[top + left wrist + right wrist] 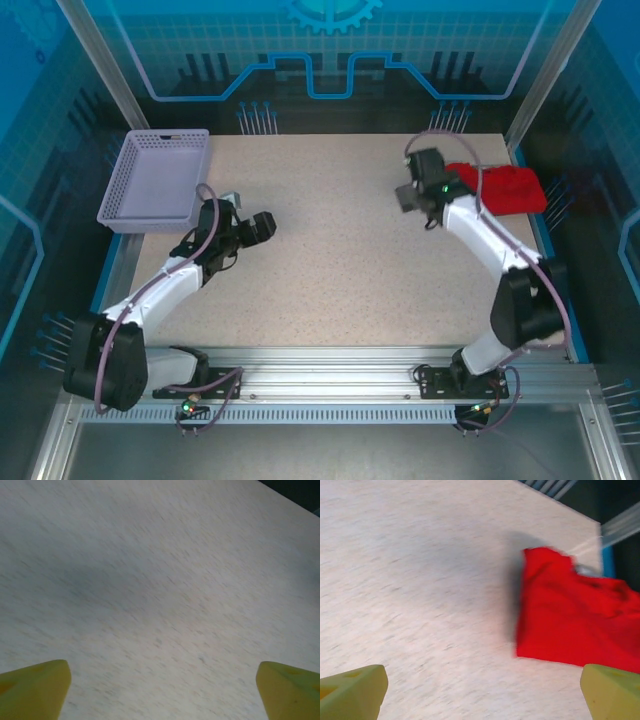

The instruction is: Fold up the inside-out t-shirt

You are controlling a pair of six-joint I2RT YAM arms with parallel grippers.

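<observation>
From my overhead view the inside-out t-shirt [508, 188] lies as a compact red bundle at the far right corner of the desk [340, 270], on the surface and close to the right edge. Its long axis runs across the desk from left to right, with the right end dipping slightly toward me. The left end is partly hidden behind the right arm, so I cannot say how that end finishes. On the right wrist camera the t-shirt [570, 625] sits to the right of centre. It shows a fairly straight edge facing left and another along its near side, and they meet in a clean corner. The top outline is lumpy and blurred. The cloth I can see is plain red with a few soft creases. The right claw [408, 196] hangs above the desk just left of the bundle, and on its own camera the right claw [482, 692] is spread wide, both yellow fingertips [352, 690] off the cloth and gripping nothing. The left claw [262, 226] hovers over bare desk on the left half, well apart from the shirt, near a lavender basket [150, 214] at the far left corner. On its wrist view the left claw [162, 692] is likewise spread wide and empty.
</observation>
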